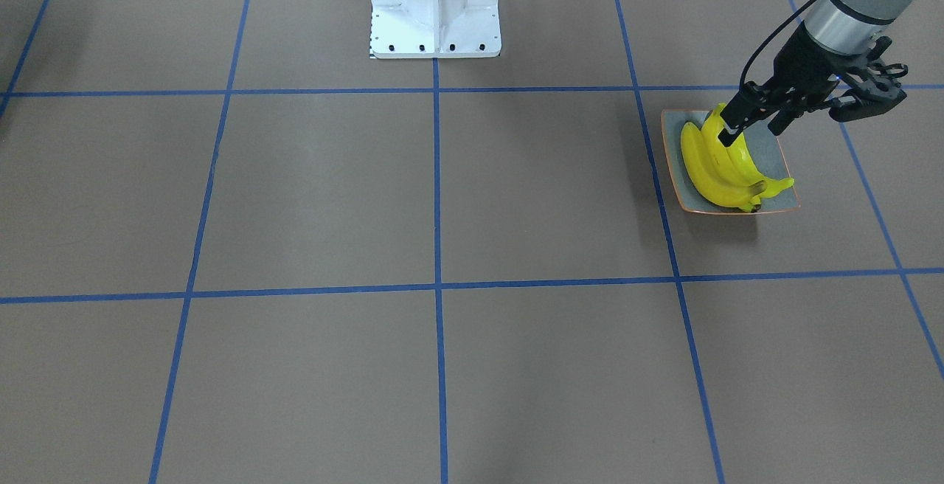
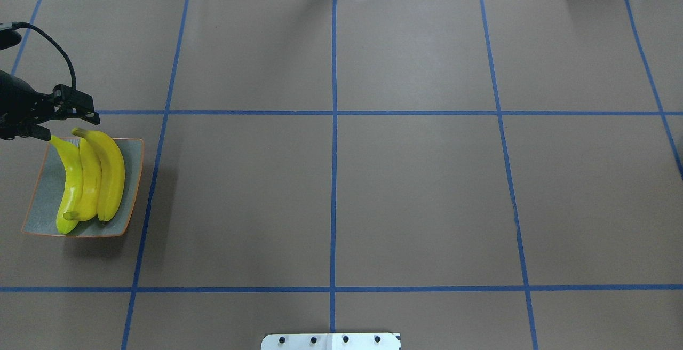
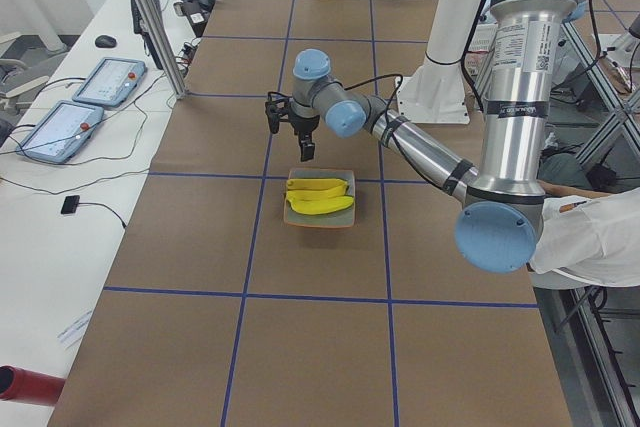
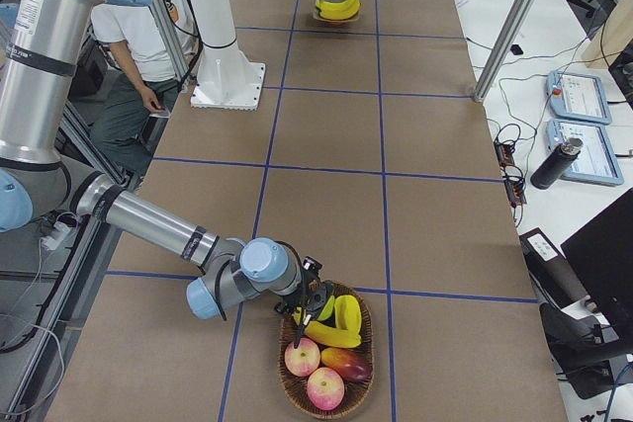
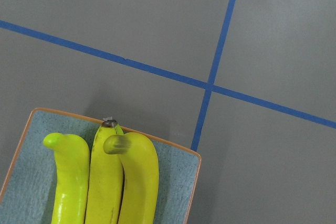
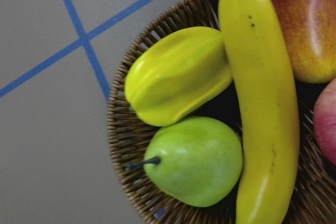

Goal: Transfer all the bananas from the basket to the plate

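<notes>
- Bananas: three lie on the plate, which sits on the table at the robot's far left. That part of the transfer is done.
- One item is left. The fourth banana is in the basket at the robot's far right, well apart from the plate. By count the task is about three quarters complete.
- Orientation on the plate: the three bananas lie side by side and touching, with their long axes parallel. The axes run from the robot's side of the table toward the operators' side. Each curve bows toward the table's middle. The ends on the operators' side sit just inside the plate's rim.
- Orientation in the basket: the fourth banana lies flat across the basket. A yellow star fruit and a green pear are on one side of it. Red fruit is on the other. In the right wrist view its long axis runs top to bottom, and its upper end reaches the rim.
- Left gripper: it hovers above the operators'-side end of the plate. The jaws are spread and nothing is between them.
- Right gripper: it is at the basket's rim, on the side nearest the robot. Both side views show it, and the jaws are apart.
- Next step, as a judgement: the right arm must take the fourth banana across its narrow width and carry it the length of the table. A hand-over to the left arm is the alternative.
</notes>
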Tool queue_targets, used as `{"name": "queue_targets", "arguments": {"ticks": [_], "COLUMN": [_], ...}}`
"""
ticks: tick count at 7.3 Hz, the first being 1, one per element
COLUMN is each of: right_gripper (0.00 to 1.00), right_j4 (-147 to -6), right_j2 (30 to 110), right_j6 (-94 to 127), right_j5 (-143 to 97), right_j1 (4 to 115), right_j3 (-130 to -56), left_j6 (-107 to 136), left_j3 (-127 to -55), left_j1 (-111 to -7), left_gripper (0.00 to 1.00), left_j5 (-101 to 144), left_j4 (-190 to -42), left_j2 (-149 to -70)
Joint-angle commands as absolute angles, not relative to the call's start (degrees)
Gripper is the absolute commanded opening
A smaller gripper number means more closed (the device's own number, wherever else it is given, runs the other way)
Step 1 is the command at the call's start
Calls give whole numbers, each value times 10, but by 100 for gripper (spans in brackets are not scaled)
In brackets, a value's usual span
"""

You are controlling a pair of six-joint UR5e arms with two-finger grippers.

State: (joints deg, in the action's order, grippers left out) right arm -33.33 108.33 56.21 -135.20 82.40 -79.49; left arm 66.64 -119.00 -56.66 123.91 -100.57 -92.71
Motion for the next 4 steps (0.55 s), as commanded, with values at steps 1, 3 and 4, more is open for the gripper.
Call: {"name": "queue_targets", "arguments": {"ticks": [1,3,4], "right_gripper": [100,98,92], "right_j4": [-336,-337,-346], "right_j2": [1074,1078,1072], "right_j6": [557,556,555], "right_j5": [-1353,-1354,-1354], "right_j1": [824,824,824], "right_j3": [-763,-760,-757], "left_j6": [667,668,673], "left_j3": [-1194,-1194,-1195], "left_j1": [-568,-568,-569], "left_gripper": [100,100,100], "left_j5": [1239,1239,1239], "left_j4": [-1005,-1005,-1006], "left_j2": [-926,-925,-926]}}
